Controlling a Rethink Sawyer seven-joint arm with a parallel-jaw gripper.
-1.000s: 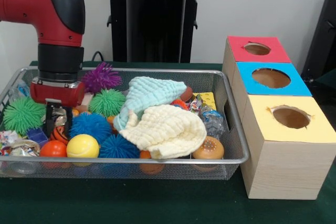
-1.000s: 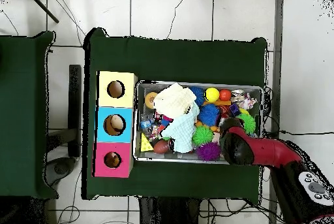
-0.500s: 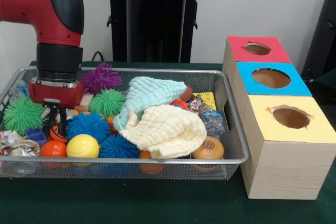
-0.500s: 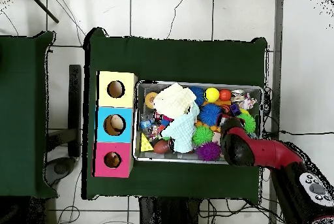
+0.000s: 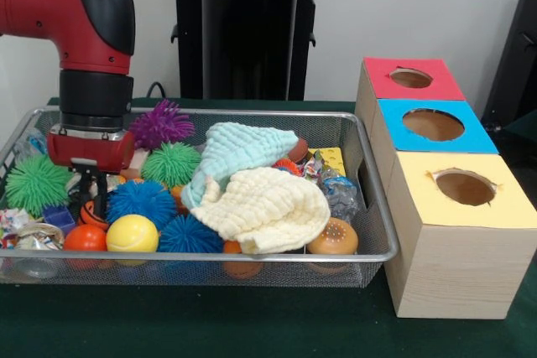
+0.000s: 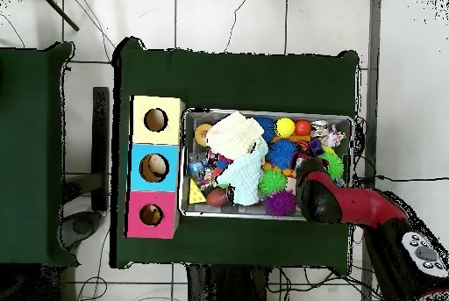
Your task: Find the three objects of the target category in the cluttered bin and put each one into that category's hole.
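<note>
In the front view, the wire bin [image 5: 369, 207] on the green table [image 5: 210, 324] holds a dense heap, and at its left end the end effector [image 5: 90, 194] hangs low among the toys, its dark fingers [image 5: 99, 199] reaching down between a green spiky ball [image 5: 33, 184], a blue spiky ball [image 5: 143, 200] and an orange ball [image 5: 85, 238]. The fingers seem to stand close together, but I cannot tell whether they pinch anything, since the clutter hides their tips. A yellow ball [image 5: 132, 233] lies just beside the orange one, with a purple spiky ball [image 5: 161, 122] and a second green spiky ball [image 5: 171, 163] farther back. Toward the middle, a mint cloth [image 5: 239, 150] and a cream cloth [image 5: 267, 207] cover much of the heap, and a bun-shaped toy [image 5: 332, 238] rests against the bin's right front corner. To the right stands the sorting box, its red hole [image 5: 411, 78], blue hole [image 5: 433, 124] and yellow hole [image 5: 465, 187] all unobstructed. This looks like the search-and-pick step, with the balls at the left end the likely targets. The next move calls for a firm hold on one item, a straight lift clear of the bin's rim, then a carry rightward over the cloths to the matching hole.
</note>
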